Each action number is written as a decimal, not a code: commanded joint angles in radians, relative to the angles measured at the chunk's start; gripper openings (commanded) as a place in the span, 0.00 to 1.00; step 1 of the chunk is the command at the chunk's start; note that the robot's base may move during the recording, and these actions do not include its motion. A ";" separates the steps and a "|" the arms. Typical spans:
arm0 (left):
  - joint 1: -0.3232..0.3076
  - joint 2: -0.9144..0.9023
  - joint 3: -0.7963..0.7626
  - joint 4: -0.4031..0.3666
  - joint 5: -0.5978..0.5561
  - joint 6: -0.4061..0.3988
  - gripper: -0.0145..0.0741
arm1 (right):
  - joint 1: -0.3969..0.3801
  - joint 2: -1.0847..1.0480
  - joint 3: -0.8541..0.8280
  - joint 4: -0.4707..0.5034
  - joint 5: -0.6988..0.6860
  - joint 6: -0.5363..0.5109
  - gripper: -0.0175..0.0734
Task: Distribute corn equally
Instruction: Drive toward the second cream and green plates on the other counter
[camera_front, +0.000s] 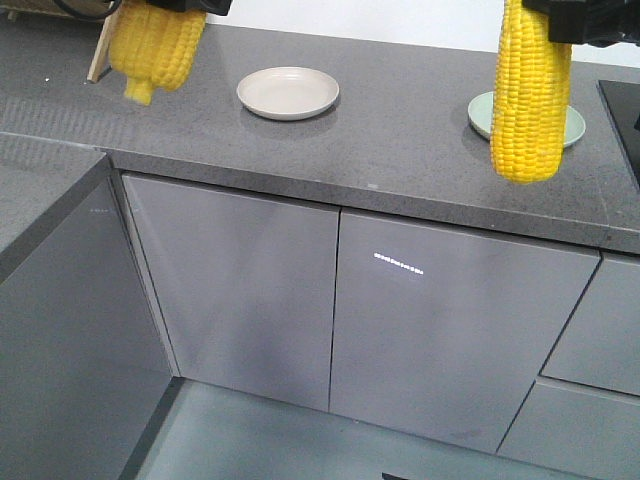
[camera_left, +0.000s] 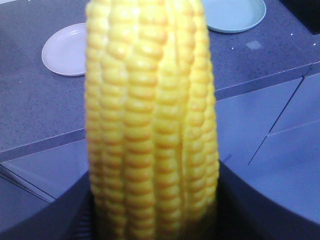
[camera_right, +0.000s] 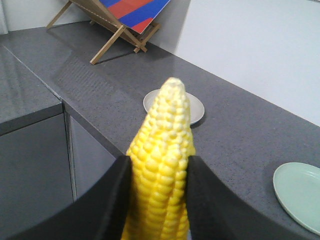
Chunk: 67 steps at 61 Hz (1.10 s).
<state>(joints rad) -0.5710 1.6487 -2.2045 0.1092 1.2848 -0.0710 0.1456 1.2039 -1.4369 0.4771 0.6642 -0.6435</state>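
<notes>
Nearest the front camera, lifted clear of the counter (camera_front: 400, 150), hang two cobs of corn, neither yet set down. The left hand (camera_left: 155, 222) is clamped on a thick cob (camera_front: 155, 45) whose stub end points down over the counter's left part. Its dark fingers (camera_left: 60, 215) press the cob from both sides. The right hand (camera_right: 159, 200) is closed around a long cob (camera_front: 530, 90). This cob hangs upright and, in the front view, covers part of the green plate (camera_front: 575, 128); whether it is over that plate or short of it cannot be told. Farther back, the beige plate (camera_front: 288, 92) lies bare on the counter, well apart from the green one, which also shows nothing on it. At the back is a wooden stand (camera_right: 132, 10) with a red and blue board. Judged from this, the sharing out is about half done: both cobs are picked up, and one probably has to go on each plate.
</notes>
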 joint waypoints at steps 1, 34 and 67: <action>-0.001 -0.036 -0.025 0.003 -0.034 -0.008 0.16 | -0.007 -0.023 -0.031 0.020 -0.066 -0.005 0.19; -0.001 -0.036 -0.025 0.003 -0.034 -0.008 0.16 | -0.007 -0.023 -0.031 0.020 -0.066 -0.005 0.19; -0.001 -0.036 -0.025 0.003 -0.034 -0.008 0.16 | -0.007 -0.023 -0.031 0.020 -0.066 -0.005 0.19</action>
<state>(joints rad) -0.5710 1.6487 -2.2045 0.1092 1.2848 -0.0710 0.1456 1.2039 -1.4369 0.4771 0.6642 -0.6435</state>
